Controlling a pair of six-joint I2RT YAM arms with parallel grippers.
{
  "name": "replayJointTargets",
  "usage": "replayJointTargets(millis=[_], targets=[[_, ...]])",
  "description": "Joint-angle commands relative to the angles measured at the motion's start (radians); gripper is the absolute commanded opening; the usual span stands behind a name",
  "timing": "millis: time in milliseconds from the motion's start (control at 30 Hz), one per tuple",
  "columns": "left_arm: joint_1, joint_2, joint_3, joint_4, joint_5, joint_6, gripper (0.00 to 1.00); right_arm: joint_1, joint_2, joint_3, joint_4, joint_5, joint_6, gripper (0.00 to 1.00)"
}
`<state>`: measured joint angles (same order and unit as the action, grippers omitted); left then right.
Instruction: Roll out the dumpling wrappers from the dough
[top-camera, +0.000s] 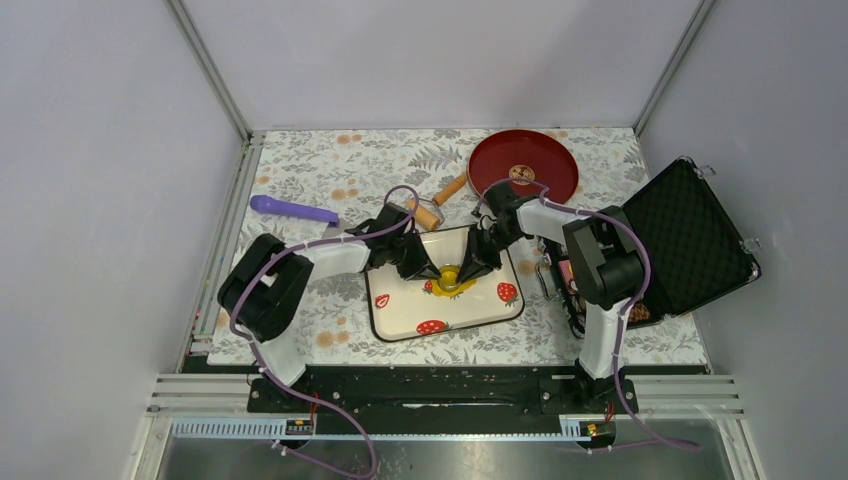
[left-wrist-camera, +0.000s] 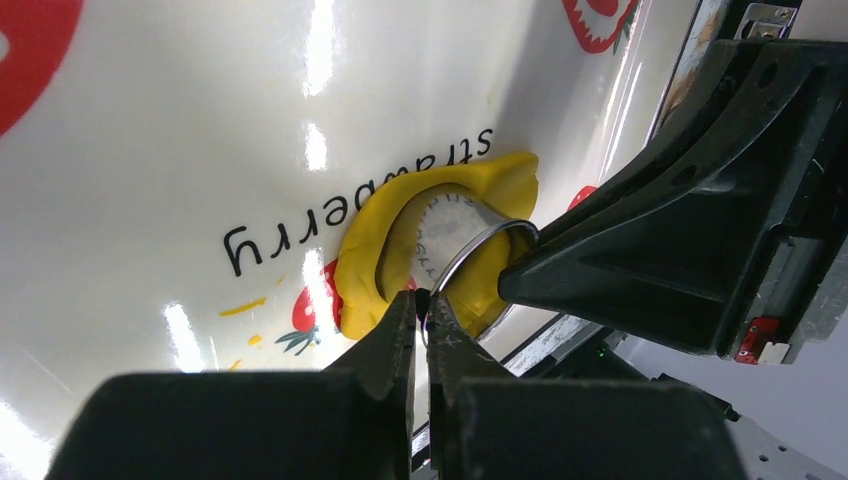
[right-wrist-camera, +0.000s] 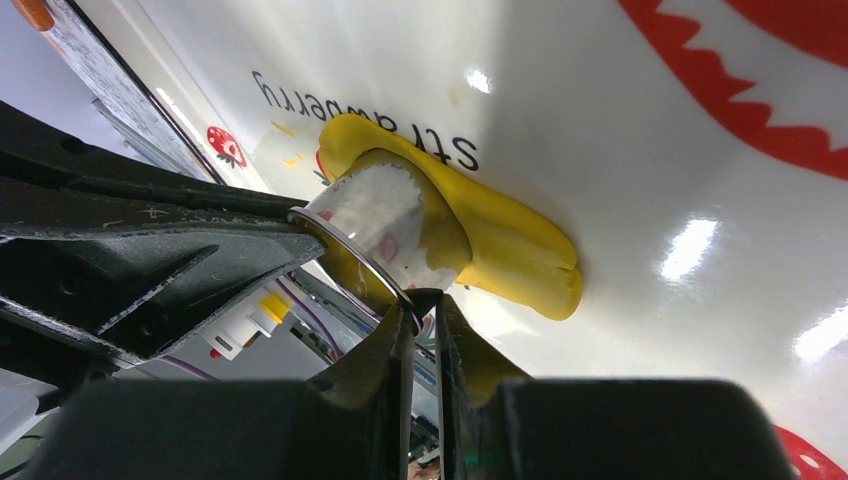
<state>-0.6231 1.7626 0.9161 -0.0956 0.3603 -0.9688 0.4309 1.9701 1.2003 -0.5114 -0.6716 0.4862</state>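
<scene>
Floral-print worktop inside a grey-walled enclosure; both arms meet over a glossy white tray printed with red strawberries.
Top view: a flattened patch of soft yellow dough lies mid-tray, partly hidden by the arms. A purple plastic utensil, wooden rolling pin, round red plate and open black foam-lined case sit around the tray. Wrist views: a thin shiny metal ring cutter stands tilted on the dough. The left pincer and right pincer are each clamped tight on its rim, on opposite sides.
</scene>
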Motion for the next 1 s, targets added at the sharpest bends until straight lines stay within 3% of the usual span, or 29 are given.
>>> replayJointTargets(millis=[0, 967], targets=[[-0.043, 0.209, -0.064, -0.148, -0.062, 0.019, 0.00, 0.035, 0.117, -0.044, -0.084, 0.141, -0.029, 0.00], [-0.046, 0.213, -0.030, -0.236, -0.111, -0.002, 0.00, 0.054, 0.173, 0.059, -0.222, 0.182, -0.104, 0.00]])
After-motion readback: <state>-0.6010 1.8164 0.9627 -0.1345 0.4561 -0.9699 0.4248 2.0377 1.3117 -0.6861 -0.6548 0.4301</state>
